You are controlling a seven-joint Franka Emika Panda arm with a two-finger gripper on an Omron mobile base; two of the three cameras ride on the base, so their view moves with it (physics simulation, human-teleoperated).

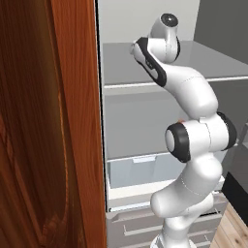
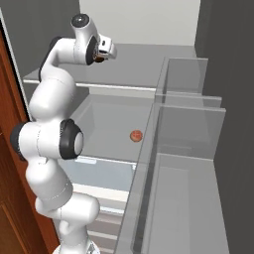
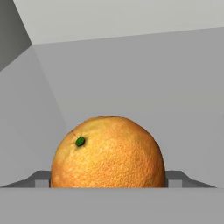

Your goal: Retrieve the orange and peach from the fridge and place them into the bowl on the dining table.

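The orange (image 3: 108, 153), an evenly orange ball with a small green stem spot, rests on the upper shelf of the open fridge (image 1: 127, 65). My gripper (image 3: 108, 179) is open, and its fingers (image 3: 40, 177) flank the orange closely on both sides. From the right base view the gripper (image 2: 105, 52) reaches in over that top shelf, and a sliver of the orange (image 2: 99, 58) shows beneath it. In the left base view the gripper (image 1: 132, 49) points into the fridge. The peach (image 2: 136, 135), a small reddish ball, lies one shelf lower. The bowl and dining table are out of view.
A red-brown wooden cabinet (image 1: 48, 126) stands tight against the fridge's left side. The open fridge door with clear bins (image 2: 186, 149) stands on the right. A pale crisper drawer (image 1: 140, 172) and grey drawers (image 1: 140, 225) sit below the shelves.
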